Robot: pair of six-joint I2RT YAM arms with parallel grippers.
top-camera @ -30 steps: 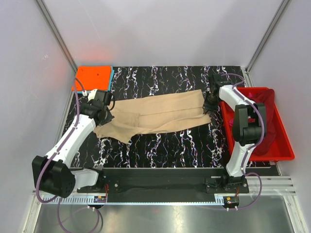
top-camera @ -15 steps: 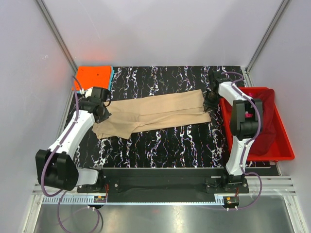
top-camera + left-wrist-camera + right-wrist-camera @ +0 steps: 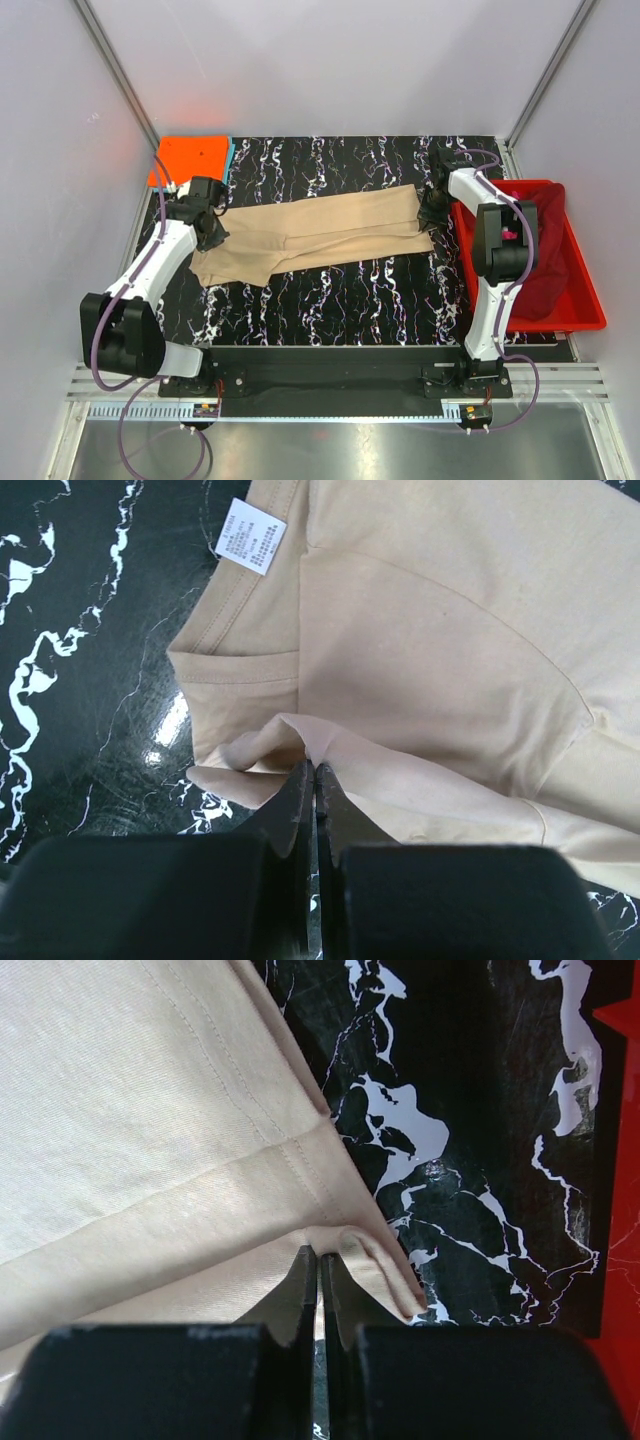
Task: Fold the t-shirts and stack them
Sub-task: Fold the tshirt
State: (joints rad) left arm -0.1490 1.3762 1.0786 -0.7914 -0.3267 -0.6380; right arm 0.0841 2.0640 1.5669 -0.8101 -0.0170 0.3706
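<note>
Left hand (image 3: 312, 772) has shifted toward upper left; it and right hand (image 3: 320, 1258) pinch tan t-shirt (image 3: 320, 232) ends, stretching it flat.

a red rectangular plastic bin (image 3: 555, 325) sits just right of the right gripper (image 3: 430, 212); a black white-veined marble tabletop (image 3: 340, 290) lies beneath both.

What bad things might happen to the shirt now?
The left end effector pinches only a small fold at the edge of the tan shirt, so the cloth might slip out. The right end effector grips just the hem corner, which could slip too. It also sits close beside the red bin, so that arm might bump the bin on a wide swing.
</note>
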